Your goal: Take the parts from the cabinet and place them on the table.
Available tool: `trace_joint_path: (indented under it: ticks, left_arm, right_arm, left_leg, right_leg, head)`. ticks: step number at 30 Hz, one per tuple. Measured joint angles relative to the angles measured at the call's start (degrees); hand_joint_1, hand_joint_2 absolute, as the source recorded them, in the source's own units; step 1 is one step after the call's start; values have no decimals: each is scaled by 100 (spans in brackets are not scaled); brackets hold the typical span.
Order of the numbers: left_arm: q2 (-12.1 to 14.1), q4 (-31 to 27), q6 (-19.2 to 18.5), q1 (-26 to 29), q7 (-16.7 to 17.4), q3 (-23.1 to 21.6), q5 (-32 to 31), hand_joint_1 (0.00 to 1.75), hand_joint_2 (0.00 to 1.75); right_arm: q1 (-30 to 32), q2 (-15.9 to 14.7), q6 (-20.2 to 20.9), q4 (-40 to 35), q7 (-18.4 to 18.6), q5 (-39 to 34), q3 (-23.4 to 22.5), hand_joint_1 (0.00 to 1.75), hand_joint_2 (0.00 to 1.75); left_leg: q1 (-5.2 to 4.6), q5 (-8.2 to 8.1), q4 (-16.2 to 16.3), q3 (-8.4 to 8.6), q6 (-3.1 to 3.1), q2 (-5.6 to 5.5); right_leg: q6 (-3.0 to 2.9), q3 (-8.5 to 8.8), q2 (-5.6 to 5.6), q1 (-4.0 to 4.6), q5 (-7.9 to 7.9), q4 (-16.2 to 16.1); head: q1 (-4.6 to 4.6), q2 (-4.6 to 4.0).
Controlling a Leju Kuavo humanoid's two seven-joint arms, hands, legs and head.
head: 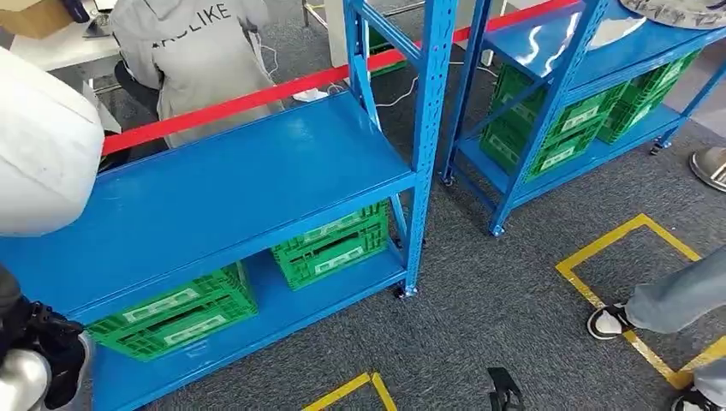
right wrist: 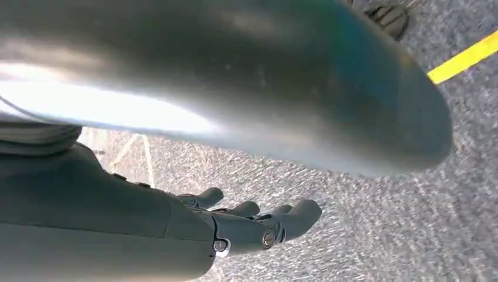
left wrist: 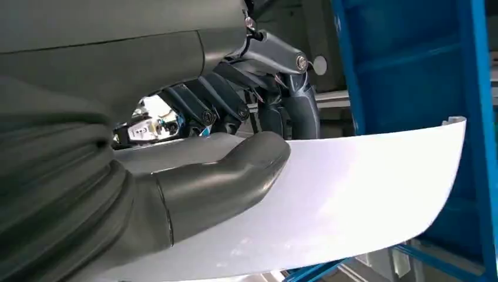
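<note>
A large white curved part (head: 43, 145) fills the left edge of the head view, raised in front of the blue cabinet (head: 240, 188). In the left wrist view my left hand (left wrist: 235, 158) grips this white part (left wrist: 364, 182), thumb pressed flat on its face and dark fingers behind it. My left arm (head: 38, 351) comes in at the lower left. My right hand (right wrist: 252, 220) hangs above the grey carpet (right wrist: 376, 229), fingers apart and holding nothing.
Green crates (head: 334, 244) sit on the cabinet's lower shelf. A second blue rack (head: 582, 51) with more green crates (head: 556, 128) stands at right. A person in a grey hoodie (head: 188, 51) sits behind red tape (head: 257, 98). Another person's leg (head: 676, 300) stands on yellow floor lines (head: 599, 248).
</note>
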Motion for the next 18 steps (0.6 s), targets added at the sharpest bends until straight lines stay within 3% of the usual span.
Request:
trace_joint_path:
  ticks: [1, 2, 3, 5, 6, 7, 10, 11, 12, 13, 15, 16, 17, 18]
  left_arm:
    - [7, -7, 0, 22, 0, 0, 0, 175, 175]
    - [13, -15, -2, 50, 2, 0, 2, 175, 175]
    - [20, -52, -15, 80, 9, 0, 6, 175, 175]
    - [46, -153, -64, 129, 11, 0, 24, 175, 175]
    - [70, -234, -76, 162, 9, 4, 37, 175, 175]
    - [90, -301, -85, 218, 2, 9, 37, 175, 175]
    - [160, -468, -85, 393, 0, 31, -7, 175, 175]
    - [175, -522, -94, 450, -7, 50, -33, 175, 175]
    - [179, -564, -118, 478, -7, 66, -53, 175, 175]
    - [179, -614, -131, 486, -7, 74, -55, 175, 175]
    - [182, -667, -135, 515, -7, 120, -83, 175, 175]
    - [186, -682, -127, 524, -7, 153, -129, 175, 175]
    - [190, -693, -101, 536, -4, 183, -168, 175, 175]
    - [203, -708, -74, 549, -7, 206, -175, 175, 175]
  right_arm:
    - [-1, 0, 0, 0, 0, 0, -2, 0, 0]
    - [-1, 0, 0, 0, 0, -2, -7, 0, 0]
    - [-1, 0, 0, 0, 4, -6, -13, 0, 0]
    - [-1, 4, 0, 0, 20, -31, -26, 0, 0]
    - [4, 46, 0, 0, 33, -35, -33, 0, 0]
    - [13, 55, 0, 0, 48, -33, -39, 0, 0]
    - [26, 70, -33, 0, 85, -33, -46, 0, 0]
    - [31, 77, -55, 2, 81, -35, -48, 0, 0]
    - [38, 87, -64, 2, 83, -35, -50, 0, 0]
    - [38, 90, -68, 2, 85, -37, -55, 0, 0]
    - [16, 85, -81, 2, 77, -44, -70, 0, 0]
    - [12, 83, -81, 2, 77, -44, -85, 0, 0]
    - [14, 83, -81, 2, 79, -44, -96, 0, 0]
    - [19, 83, -81, 2, 81, -44, -103, 0, 0]
  left_leg:
    - [-1, -68, 236, -33, 8, 0]
    - [-3, 15, 223, 54, 30, -1]
    - [-11, 203, -48, 274, 77, -1]
    - [-69, 521, -1015, 933, 222, -4]
    - [-110, 355, -1494, 1198, 305, 5]
    - [-124, 413, -1551, 1269, 237, 47]
    - [-193, 544, -1640, 1194, 310, 31]
    - [-104, 677, -1751, 1179, 355, 53]
    - [-122, 751, -1789, 1149, 395, 70]
    - [-118, 822, -1788, 1085, 435, 68]
    - [-120, 949, -1774, 912, 441, 68]
    - [-120, 1012, -1757, 815, 438, 73]
    - [-118, 1067, -1735, 717, 429, 81]
    - [-112, 1121, -1703, 620, 413, 85]
  right_leg:
    - [-3, -56, -5, 15, 43, 1]
    - [-6, -108, -6, 33, 86, 1]
    - [-7, -164, -5, 55, 133, 1]
    - [0, -251, 1, 90, 226, 0]
    - [21, -267, 0, 83, 268, -2]
    - [63, -263, 3, 75, 320, -36]
    - [188, -228, -13, 31, 471, -157]
    - [215, -251, -19, 40, 469, -148]
    - [226, -292, -21, 44, 241, -64]
    - [227, -373, -18, 49, -118, 195]
    - [258, -562, -18, 62, -723, 1000]
    - [273, -614, -19, 67, -807, 1361]
    - [282, -573, -21, 64, -695, 1517]
    - [288, -422, -22, 57, -471, 1426]
  head:
    - [2, 0]
    - [2, 0]
    - [-2, 0]
    - [2, 0]
    - [11, 0]
    - [13, 0]
    - [0, 0]
    - [-4, 0]
    - [2, 0]
    - [20, 0]
    - [29, 0]
    - [31, 0]
    - [35, 2]
    - [31, 0]
